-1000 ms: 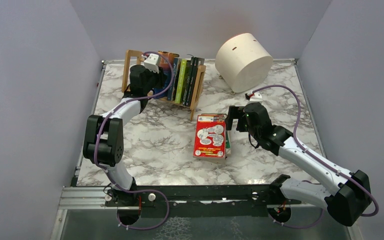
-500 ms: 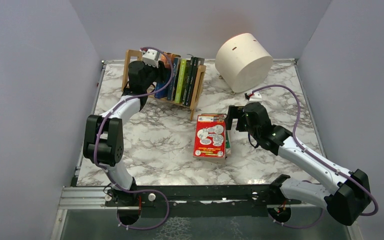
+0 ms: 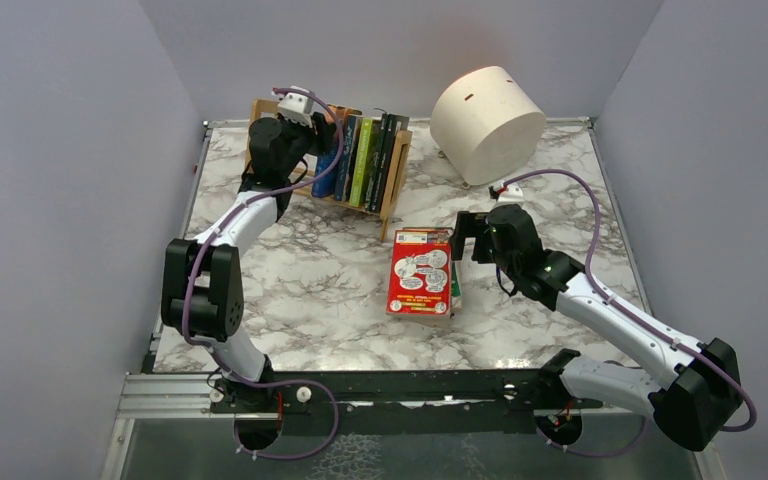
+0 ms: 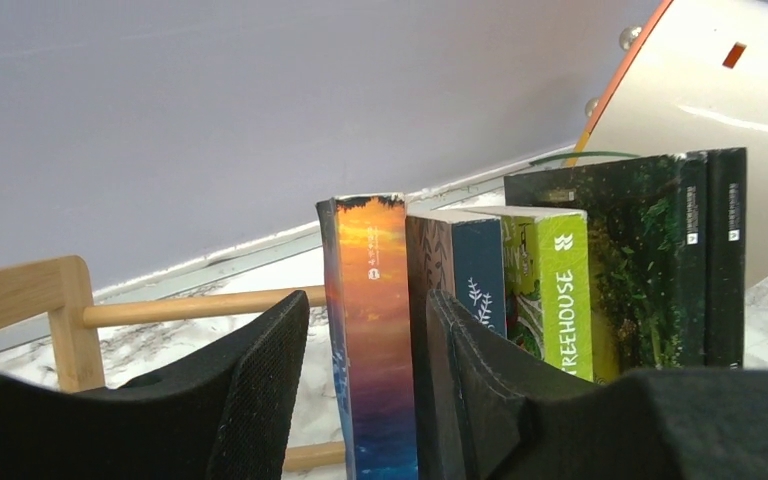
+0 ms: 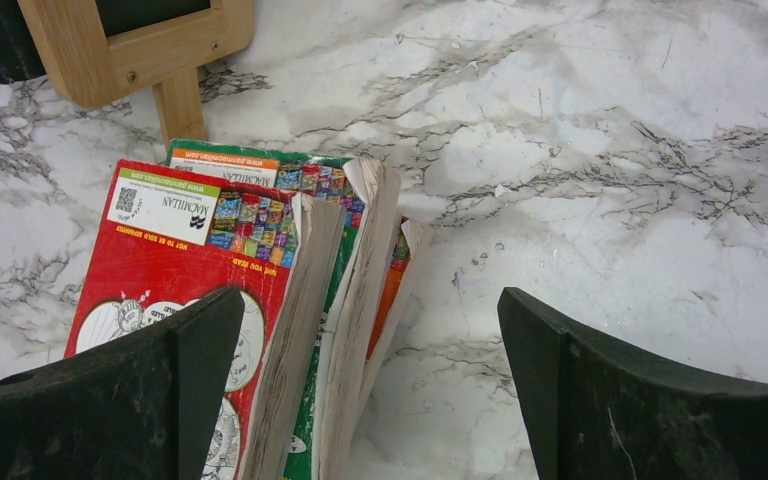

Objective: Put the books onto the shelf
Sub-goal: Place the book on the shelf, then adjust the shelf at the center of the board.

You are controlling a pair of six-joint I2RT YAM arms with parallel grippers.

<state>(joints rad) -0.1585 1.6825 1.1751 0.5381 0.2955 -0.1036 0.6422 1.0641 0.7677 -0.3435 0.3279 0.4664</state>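
At the far-left shelf (image 3: pixel 396 180) the left fingers (image 4: pixel 260 380) stand apart either side of an upright orange-spined book (image 4: pixel 372 330) — not clamped; right fingers (image 5: pixel 200 360) spread wide over the red-topped stack (image 3: pixel 420 272) lying on the surface (image 3: pixel 310 270).

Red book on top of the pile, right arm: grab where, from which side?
Grip its long page edge, coming in from the right, where the open right gripper hovers. The red book lies flat, and that edge faces the gripper, raised above the books beneath, likely leaving room for a finger.
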